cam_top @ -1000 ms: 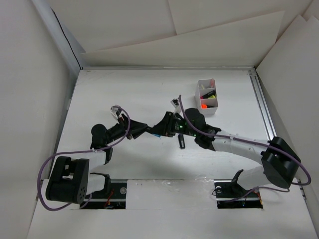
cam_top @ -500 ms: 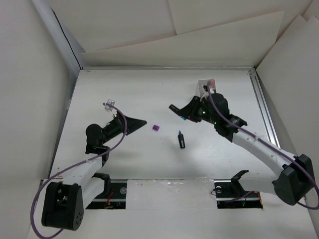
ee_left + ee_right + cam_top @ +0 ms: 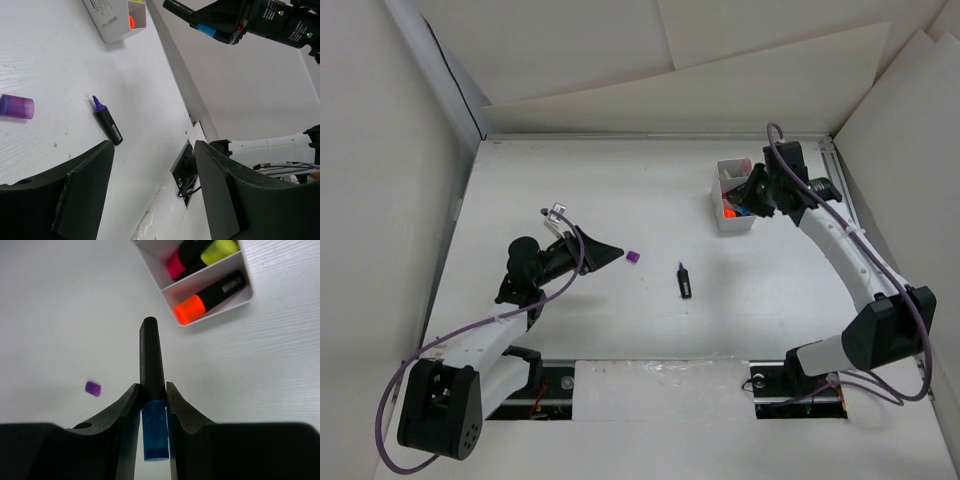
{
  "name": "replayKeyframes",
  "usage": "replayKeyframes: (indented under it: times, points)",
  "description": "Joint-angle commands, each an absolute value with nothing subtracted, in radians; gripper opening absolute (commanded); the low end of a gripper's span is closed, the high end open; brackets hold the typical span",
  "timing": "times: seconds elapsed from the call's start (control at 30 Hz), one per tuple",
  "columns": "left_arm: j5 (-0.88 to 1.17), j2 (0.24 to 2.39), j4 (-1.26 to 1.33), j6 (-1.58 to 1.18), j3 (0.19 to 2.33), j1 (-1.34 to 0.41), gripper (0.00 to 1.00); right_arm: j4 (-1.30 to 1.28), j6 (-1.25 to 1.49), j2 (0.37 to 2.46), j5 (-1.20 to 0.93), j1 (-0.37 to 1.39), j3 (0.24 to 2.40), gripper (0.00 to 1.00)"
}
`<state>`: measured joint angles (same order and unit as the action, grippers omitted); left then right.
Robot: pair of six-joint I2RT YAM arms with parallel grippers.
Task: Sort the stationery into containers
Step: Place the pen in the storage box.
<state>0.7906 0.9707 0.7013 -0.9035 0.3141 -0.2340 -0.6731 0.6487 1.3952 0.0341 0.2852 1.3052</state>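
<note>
Right wrist view: right hand (image 3: pixel 151 390) pinching blue-capped highlighter (image 3: pixel 151 360), white box (image 3: pixel 154 271) just beyond it, far right. Left hand (image 3: pixel 152 165) spread above surface (image 3: pixel 620 190); purple cap (image 3: pixel 16 106) just right of it, uncapped purple highlighter (image 3: pixel 107 127) further right.

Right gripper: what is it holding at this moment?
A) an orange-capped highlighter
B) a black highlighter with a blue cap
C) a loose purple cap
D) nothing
B. In the right wrist view the right gripper is clamped on the blue-capped highlighter. The purple cap lies loose on the table, and the orange-capped highlighter lies in the white box.
</note>
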Motion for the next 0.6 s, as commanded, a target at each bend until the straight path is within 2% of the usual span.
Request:
replayKeyframes:
  times: [0.0,0.27,0.57]
  points:
    - [0.77,0.945,0.695,-0.842,0.327,-0.235,0.62,-0.836,0.584,1.423,0.066,0.249,1.397,0.16]
    - [0.781,0.914,0.695,-0.842,0.318,-0.235,0.62,-0.986,0.532,1.592,0.078,0.219,1.587,0.16]
    - [0.781,0.914,0.695,-0.824,0.308,-0.235,0.62,-1.019,0.489,1.707,0.052,0.177,1.64,0.16]
